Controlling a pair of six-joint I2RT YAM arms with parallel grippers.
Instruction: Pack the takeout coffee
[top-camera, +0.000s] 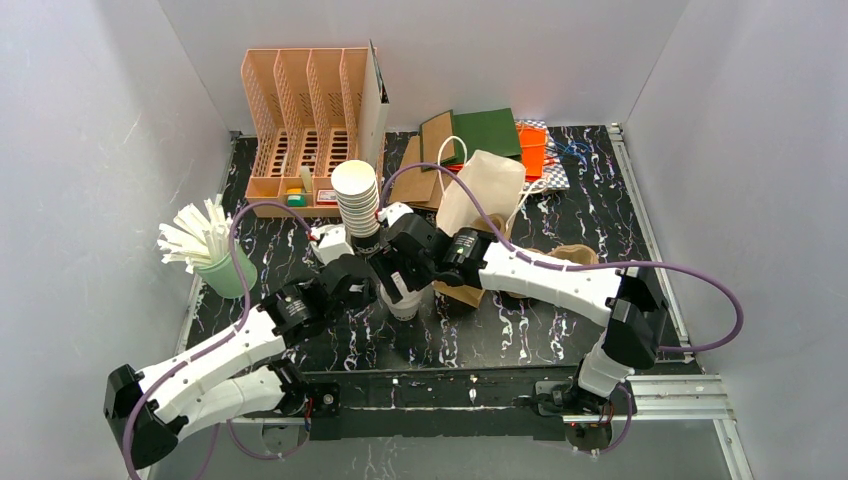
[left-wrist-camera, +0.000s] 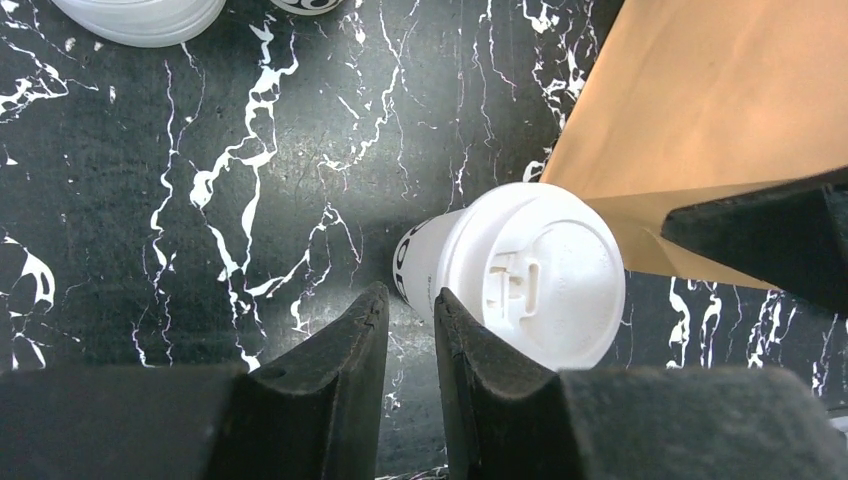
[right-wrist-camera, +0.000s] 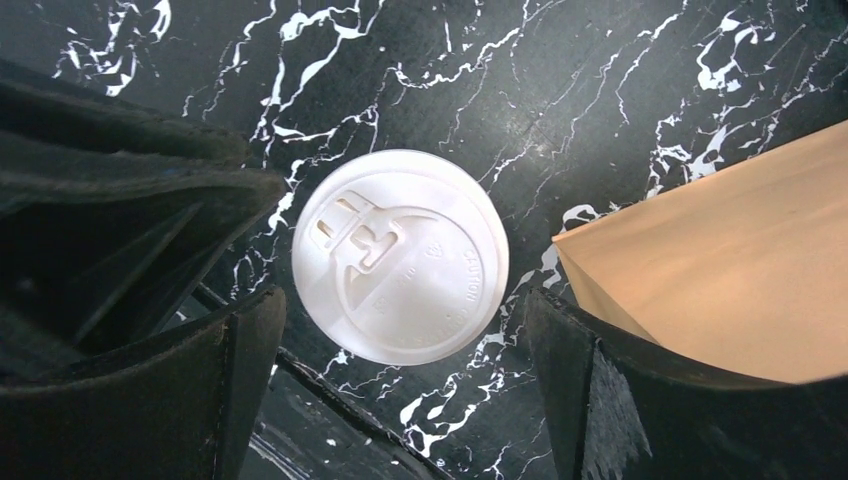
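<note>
Stood capped and upright on the marble tabletop (right-wrist-camera: 620, 90) between the wide-open right claw (right-wrist-camera: 400, 380), a lidded coffee cup (right-wrist-camera: 400, 255), ungripped and not yet packed, just beside the brown paper bag (right-wrist-camera: 720, 270), with the left claw (left-wrist-camera: 410, 340) nearly closed, empty, alongside.

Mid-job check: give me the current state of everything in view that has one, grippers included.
White lidded paper coffee cup: upright on the table, lid on, not gripped.
Right gripper: open, fingers either side of the cup, above it.
Left gripper: nearly shut, empty, beside the cup.
Brown paper bag: beside the cup; cup not inside.
Stack of lidless paper cups: upright.
</note>
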